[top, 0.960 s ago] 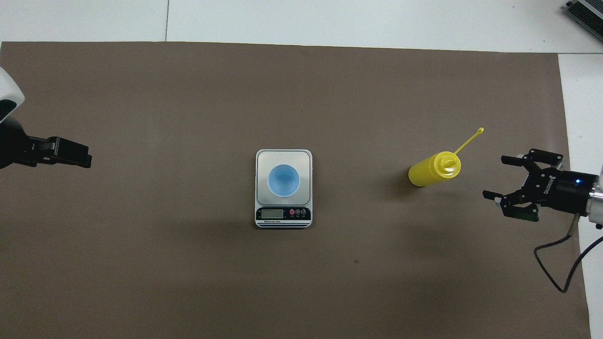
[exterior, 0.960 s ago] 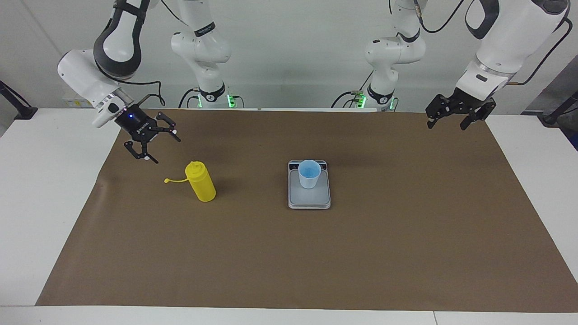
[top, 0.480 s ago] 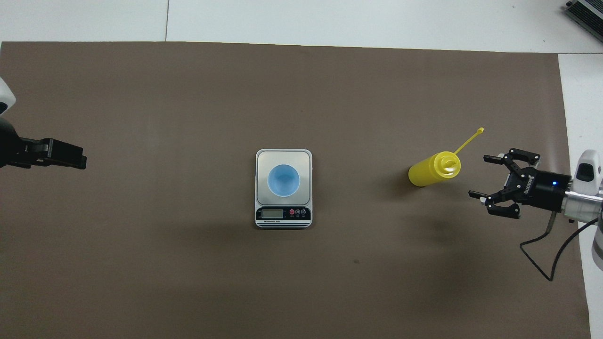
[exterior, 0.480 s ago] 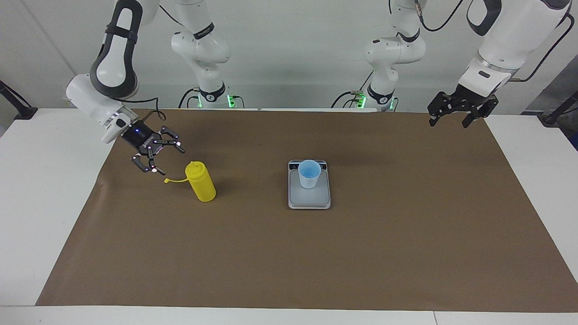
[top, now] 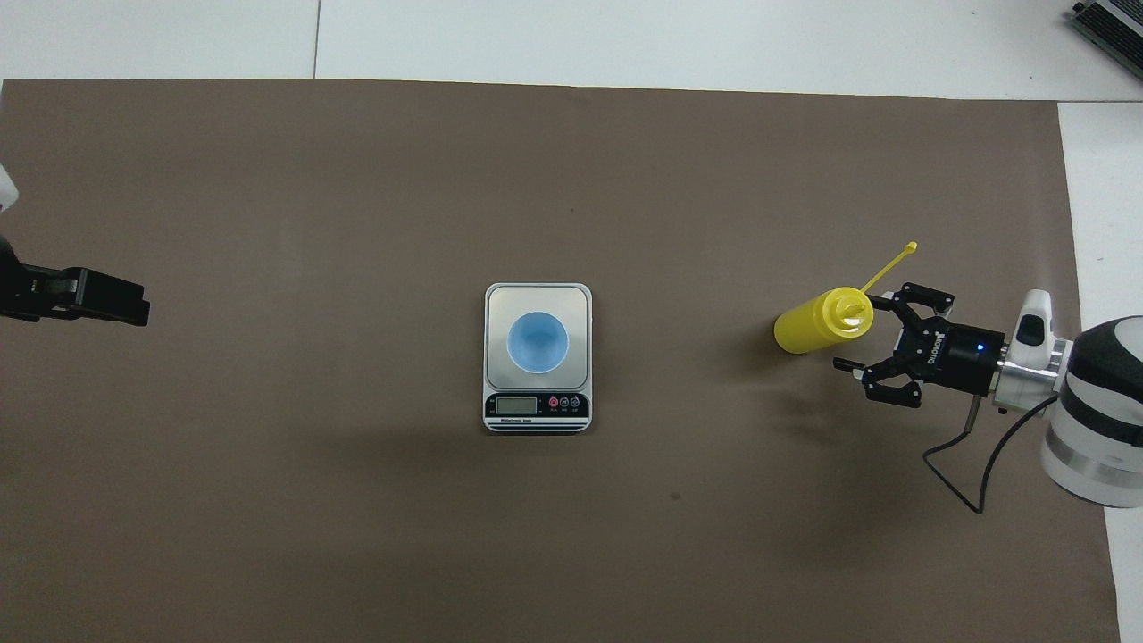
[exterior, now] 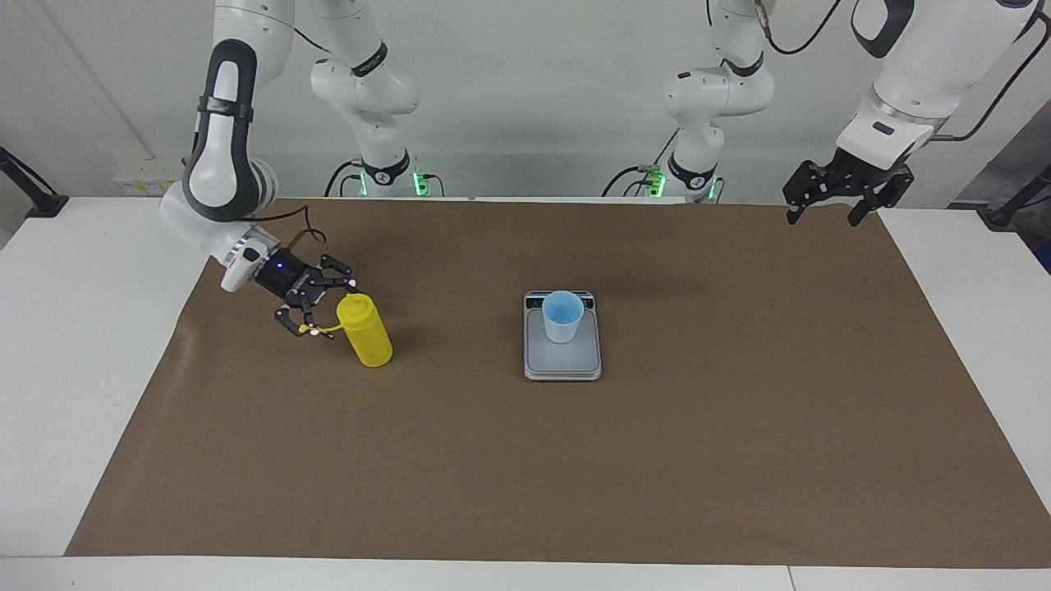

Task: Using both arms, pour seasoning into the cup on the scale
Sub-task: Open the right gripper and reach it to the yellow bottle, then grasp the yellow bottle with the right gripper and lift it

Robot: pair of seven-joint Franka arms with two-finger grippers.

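Change: since a second ago the right gripper [exterior: 327,308] has swung down and in toward the bottle [exterior: 367,332]. We now see it level with the bottle's top.
Right hand: fingers spread wide and holding nothing. One tip is just beside the nozzle, and the other is near the thin tether of the cap [top: 909,246]. We cannot tell whether either tip touches.
Bottle: stands upright on the brown mat [exterior: 739,460]. Seen from overhead with the scale [exterior: 562,361] as the dial's centre, it sits at three o'clock, well apart from the scale.
Cup: the cup [exterior: 562,316] is upright on the scale's plate, toward the display end, at the middle of the table.
Left hand: the left gripper [exterior: 831,212] waits with its fingers spread and empty, in the air out at nine o'clock on the same dial.
Meaning: we judge the reach nearly done, with the grasp of the bottle next. Nothing has been lifted or poured yet.
Caution: the tether lies near one finger and could get pinched when the hand closes.
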